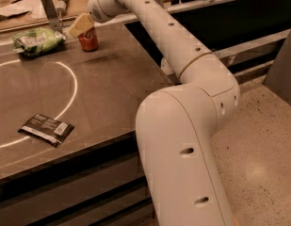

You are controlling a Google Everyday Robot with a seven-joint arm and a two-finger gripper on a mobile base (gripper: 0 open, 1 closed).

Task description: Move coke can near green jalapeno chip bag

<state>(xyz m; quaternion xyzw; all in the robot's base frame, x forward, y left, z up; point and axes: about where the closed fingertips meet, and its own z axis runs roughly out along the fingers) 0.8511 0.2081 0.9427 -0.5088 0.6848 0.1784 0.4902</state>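
Biggest worry is the can going over. Working from the front: the black packet (46, 128) lies flat on the table (112, 98), well apart from the gripper (82, 26) on the near side, so I wouldn't expect it to matter. Same for the white arc (73, 86) painted on the top, it's just a marking.

The trouble spot is at the far end. The gripper sits right at the top of the coke can (89, 41), its tan pad overlapping the can's upper left edge. I honestly can't tell whether it's clamped on the can or loose. If it's loose and the arm pulls off sideways, the pad could clip the rim and tip the can, and a tipped can would likely roll. If it's clamped and pushes further left, the can could shove into the chip bag (39, 40), which looks light enough to slide.

The can itself: red with white lettering, upright on the table, directly below the gripper. The bag is just to the gripper's left, puffy and light green, near the can but not touching it. To me that placement looks about done.
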